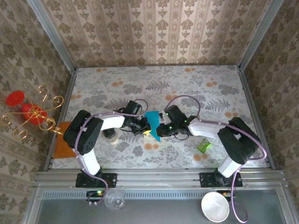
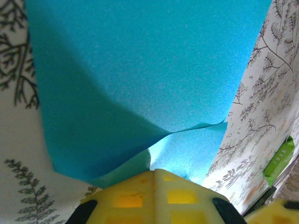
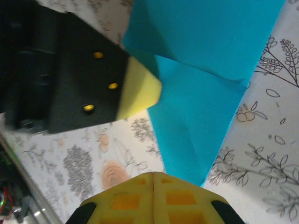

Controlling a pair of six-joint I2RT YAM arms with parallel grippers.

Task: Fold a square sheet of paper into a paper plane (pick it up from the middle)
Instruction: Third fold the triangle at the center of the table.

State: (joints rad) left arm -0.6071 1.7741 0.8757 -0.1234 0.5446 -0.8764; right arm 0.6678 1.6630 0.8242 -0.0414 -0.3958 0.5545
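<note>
Paper (image 1: 153,123) is lying partly folded at the middle of the bench (image 1: 196,88), between my two pincers, with one flap creased over and rising off the surface. My left pincer (image 2: 154,178) is clenching, pads together, and seems to be nipping the flap's edge. My right pincer (image 3: 154,177) is clenching as well, its tips meeting right at the paper's near corner, though I cannot tell whether it is gripping that corner or only pressing beside it. Thin paper like this is buckling where I am pinching it, so any pull from the left while the right is pinning could be tearing it or dragging the crease crooked. If the right is not pinning at all, the whole sheet could be sliding across the bench and spoiling the alignment. With both wrists this close, I am also risking a knock between them. The green wrapper (image 1: 203,146) is sitting well apart, posing no threat.
</note>
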